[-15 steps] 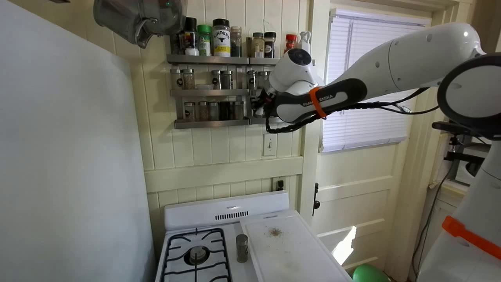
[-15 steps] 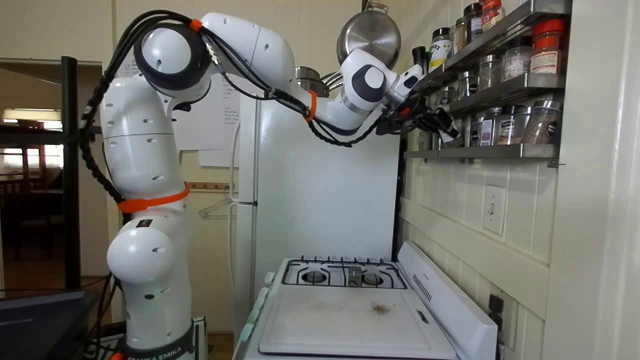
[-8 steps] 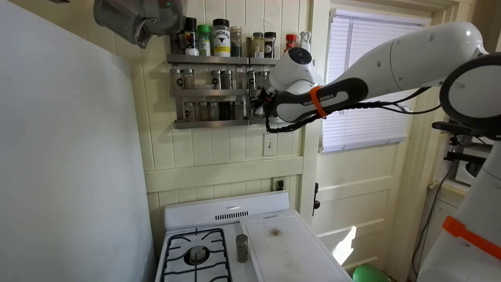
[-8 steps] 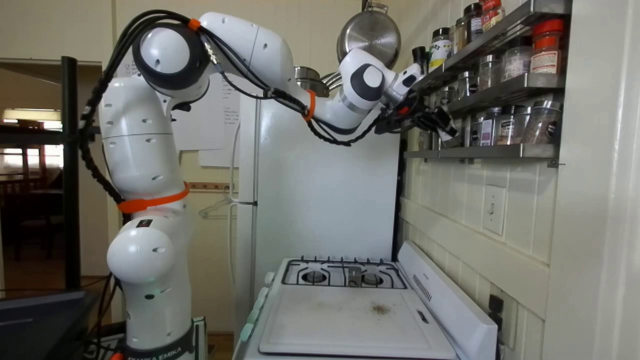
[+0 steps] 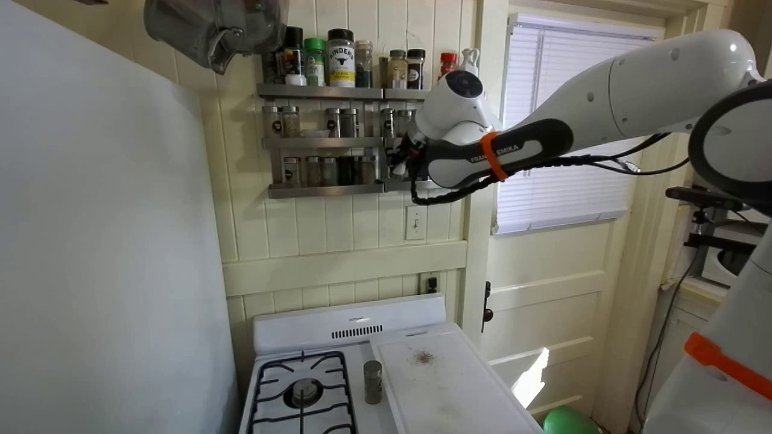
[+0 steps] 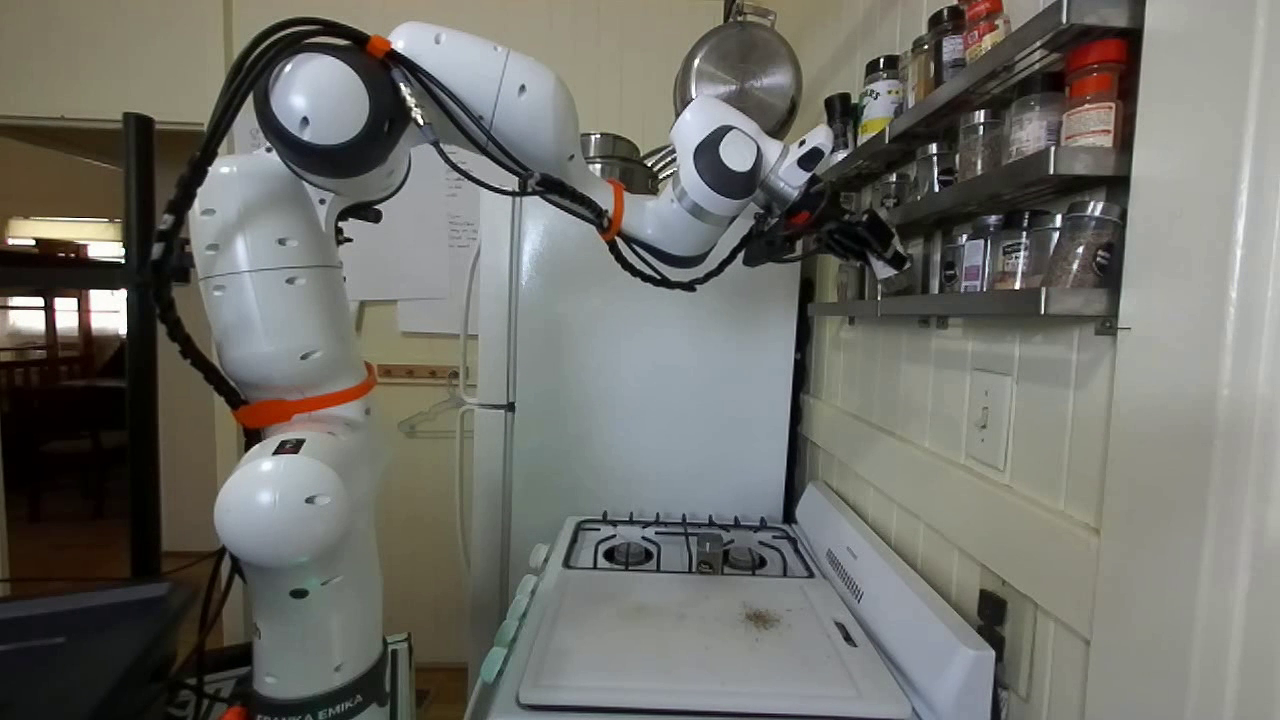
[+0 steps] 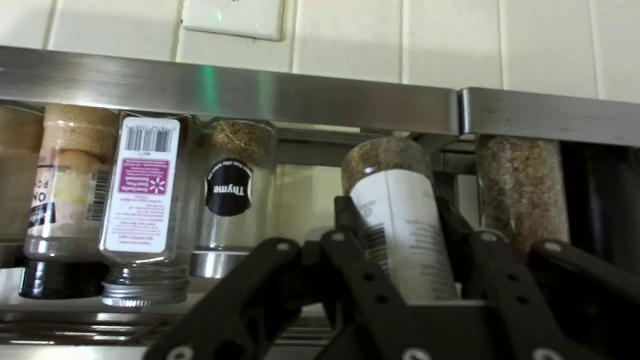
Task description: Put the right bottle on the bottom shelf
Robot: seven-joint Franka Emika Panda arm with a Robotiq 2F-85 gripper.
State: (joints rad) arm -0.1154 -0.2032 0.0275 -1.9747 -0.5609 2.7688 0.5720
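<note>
The right bottle (image 7: 412, 215), slim with a white label, stands between my fingers in the wrist view, where the scene appears upside down. My gripper (image 7: 395, 217) is shut on it, with fingers on both sides. The bottle is tilted, and its base shows just past the front rail of the bottom shelf (image 7: 320, 100). I cannot tell whether the base touches the ledge. Its top is hidden by the gripper. In an exterior view the gripper (image 6: 885, 248) reaches in at the bottom shelf (image 6: 1000, 303), below the middle tier. A whitish part of the bottle (image 6: 888, 266) shows at the fingertips.
A Thyme jar (image 7: 232, 187) stands on one side of the bottle, and a jar of coarse grains (image 7: 522, 187) on the other. The middle tier (image 6: 1010, 188) runs just above the gripper. A shorter greyish bottle (image 5: 373, 382) stands on the stove (image 5: 452, 392).
The arm has drawn back slightly at the elbow. The gripper and the bottle in it have shifted a little back from the rack and slightly up.
</note>
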